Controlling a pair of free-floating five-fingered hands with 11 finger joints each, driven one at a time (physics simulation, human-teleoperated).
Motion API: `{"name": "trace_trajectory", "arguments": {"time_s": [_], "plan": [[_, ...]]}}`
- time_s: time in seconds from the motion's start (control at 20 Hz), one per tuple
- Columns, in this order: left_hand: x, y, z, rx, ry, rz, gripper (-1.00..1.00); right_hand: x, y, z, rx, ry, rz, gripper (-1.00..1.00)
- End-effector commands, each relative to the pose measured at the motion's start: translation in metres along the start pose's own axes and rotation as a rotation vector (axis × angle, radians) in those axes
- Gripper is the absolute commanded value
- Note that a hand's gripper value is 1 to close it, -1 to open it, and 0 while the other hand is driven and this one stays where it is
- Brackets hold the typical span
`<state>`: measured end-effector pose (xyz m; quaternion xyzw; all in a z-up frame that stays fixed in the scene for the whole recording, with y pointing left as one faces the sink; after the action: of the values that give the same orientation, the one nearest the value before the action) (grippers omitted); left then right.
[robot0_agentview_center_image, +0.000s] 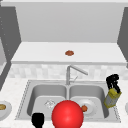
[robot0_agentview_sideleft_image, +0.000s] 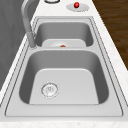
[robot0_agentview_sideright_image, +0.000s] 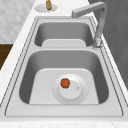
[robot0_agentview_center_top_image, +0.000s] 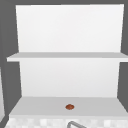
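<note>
Black left hand (robot0_agentview_center_image: 38, 119) low at sink's (robot0_agentview_center_image: 25, 92) front edge, fingers not readable. Big red ball (robot0_agentview_center_image: 67, 114) beside it, plate (robot0_agentview_center_image: 90, 107) with small orange item behind. Right hand (robot0_agentview_center_image: 113, 82) curled round tilted yellow-capped bottle (robot0_agentview_center_image: 112, 98) over right rim.

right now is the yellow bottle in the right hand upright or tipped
Tipped. In the front view the right hand is curled round the top of the yellow bottle, which hangs slanted over the sink's right edge.
</note>
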<state>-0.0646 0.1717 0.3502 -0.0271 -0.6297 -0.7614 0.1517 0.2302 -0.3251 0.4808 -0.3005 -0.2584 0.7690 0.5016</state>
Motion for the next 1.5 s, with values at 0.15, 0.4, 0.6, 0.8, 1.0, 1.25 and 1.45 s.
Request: {"name": "trace_trajectory", "arguments": {"time_s": [0.15,0.4,0.6,0.8,1.0,1.25,1.45], "plan": [[0.0,0.0,0.0,0.0,0.0,0.0,0.0,-0.032,-0.011,-0.026,-0.005,0.032,-0.016,1.0],[0.0,0.0,0.0,0.0,0.0,0.0,0.0,-0.063,-0.015,-0.059,0.006,-0.013,-0.01,1.0],[0.0,0.0,0.0,0.0,0.0,0.0,0.0,-0.084,-0.015,-0.077,0.0,-0.013,-0.012,1.0],[0.0,0.0,0.0,0.0,0.0,0.0,0.0,-0.113,-0.019,-0.091,0.001,-0.01,-0.024,1.0],[0.0,0.0,0.0,0.0,0.0,0.0,0.0,-0.14,-0.02,-0.103,0.002,-0.007,-0.021,1.0],[0.0,0.0,0.0,0.0,0.0,0.0,0.0,-0.164,-0.013,-0.118,-0.01,0.031,0.03,1.0],[0.0,0.0,0.0,0.0,0.0,0.0,0.0,-0.168,0.001,-0.129,-0.015,0.034,0.071,1.0]]}}
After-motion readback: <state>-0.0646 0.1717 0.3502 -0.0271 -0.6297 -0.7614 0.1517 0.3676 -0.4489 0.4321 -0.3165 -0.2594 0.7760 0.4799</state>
